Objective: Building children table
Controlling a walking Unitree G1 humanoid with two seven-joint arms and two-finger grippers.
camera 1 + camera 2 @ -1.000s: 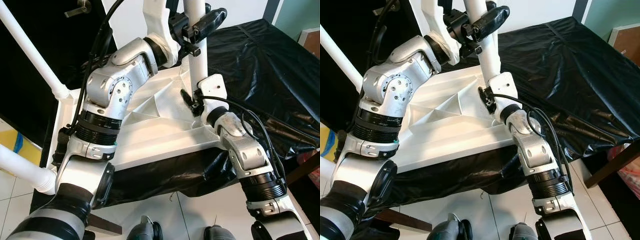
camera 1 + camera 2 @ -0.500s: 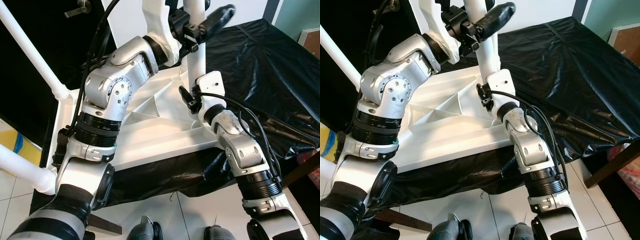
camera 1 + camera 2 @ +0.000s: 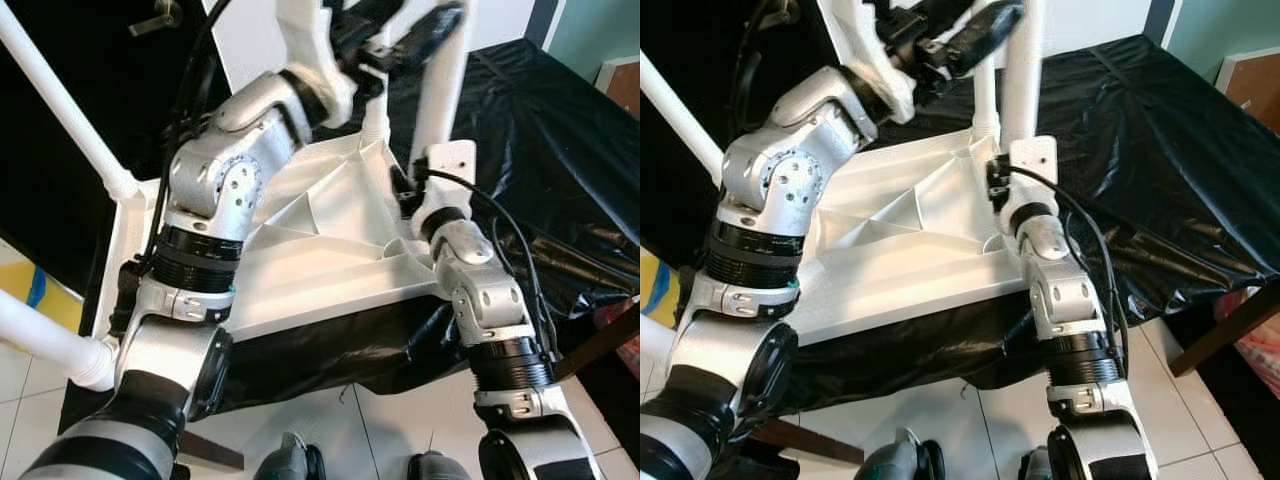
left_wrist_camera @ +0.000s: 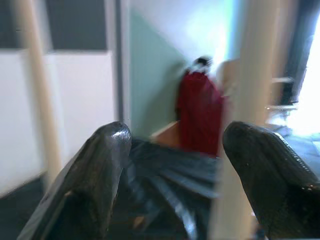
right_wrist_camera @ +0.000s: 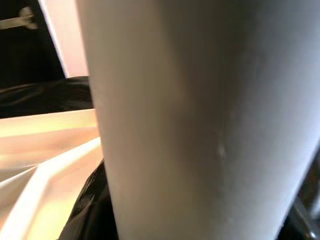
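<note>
The white children's table (image 3: 320,250) lies upside down on black sheeting. A loose white table leg (image 3: 440,95) is held upright at its right side, beside another white leg fitted at the far right corner. My right gripper (image 3: 405,190) is shut on the base of the loose leg, and the leg's surface sits very close in the right wrist view (image 5: 200,125). My left gripper (image 3: 395,35) is raised at the top of the leg. Its black fingers (image 4: 95,175) stand open, with the leg (image 4: 245,100) passing near one finger.
Two white legs (image 3: 70,110) (image 3: 40,340) rise from the table's left corners. The black plastic sheet (image 3: 560,150) covers the surface to the right. White tiled floor (image 3: 400,420) lies below. A person in red (image 4: 200,115) stands far off.
The leg and my right gripper have shifted right, away from the fitted leg. My left gripper no longer clasps the leg and has moved slightly up.
</note>
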